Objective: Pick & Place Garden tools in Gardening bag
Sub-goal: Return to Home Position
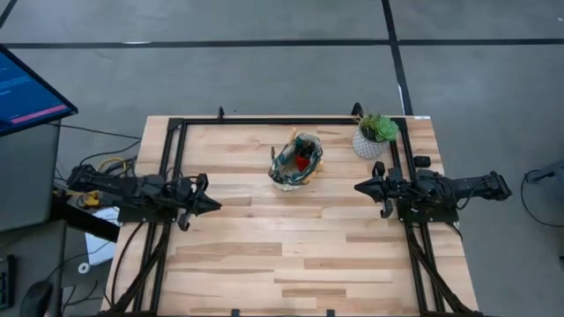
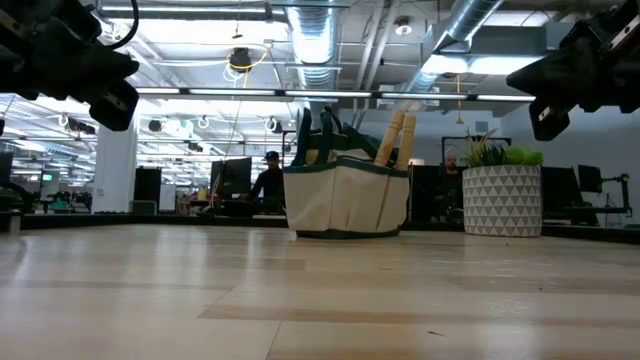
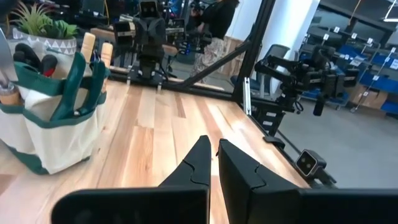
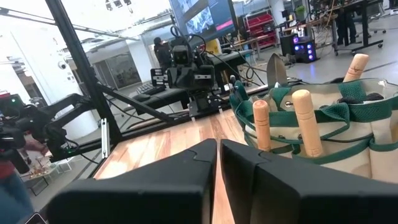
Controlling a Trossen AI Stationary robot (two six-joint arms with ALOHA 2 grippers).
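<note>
Two claws clenched on nothing, both raised above the worktop [image 1: 282, 255]. Left claw [image 1: 211, 204] near the left edge, tips toward the middle; right claw [image 1: 359, 187] facing it from the right edge. Bag [image 1: 282, 176] upright between them, ahead of each claw and well apart from both. Wooden trowel handles [image 2: 390, 138] sticking up out of it, red-and-black glove [image 1: 301, 163] inside. Potted plant [image 1: 374, 136] near the right claw, off to its side.

The beige bag [image 2: 345, 200] with dark green trim stands upright on the table [image 1: 264, 255], towards its far edge, and it's loaded. Two wooden trowel handles [image 2: 392, 140] poke out tilted, and a red-and-black glove [image 1: 301, 163] sits inside.
</note>
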